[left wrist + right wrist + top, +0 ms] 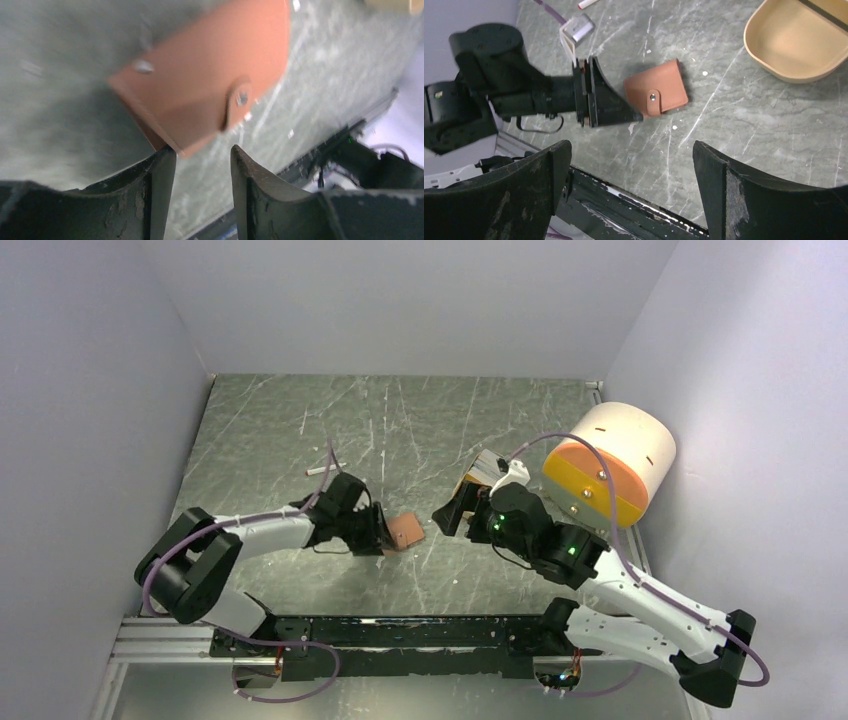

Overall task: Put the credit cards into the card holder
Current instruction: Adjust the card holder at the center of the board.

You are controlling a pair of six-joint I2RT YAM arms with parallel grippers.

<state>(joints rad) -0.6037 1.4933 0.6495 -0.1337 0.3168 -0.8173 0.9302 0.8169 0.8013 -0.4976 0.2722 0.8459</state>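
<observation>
Card holder lies askew near the middle of the counter, reddish-brown, closed, snap up; left gripper slightly parted at its corner, right gripper spread wide

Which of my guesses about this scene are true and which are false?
1. The card holder lies closed on the table. True.
2. The right gripper is holding a card. False: its fingers are spread wide with nothing between them.
3. The left gripper has lifted the card holder. False: the gripper is open with its tips at the holder's edge, and the holder lies on the table.
4. A cream-and-orange cylinder sits by the right wall. True.
</observation>
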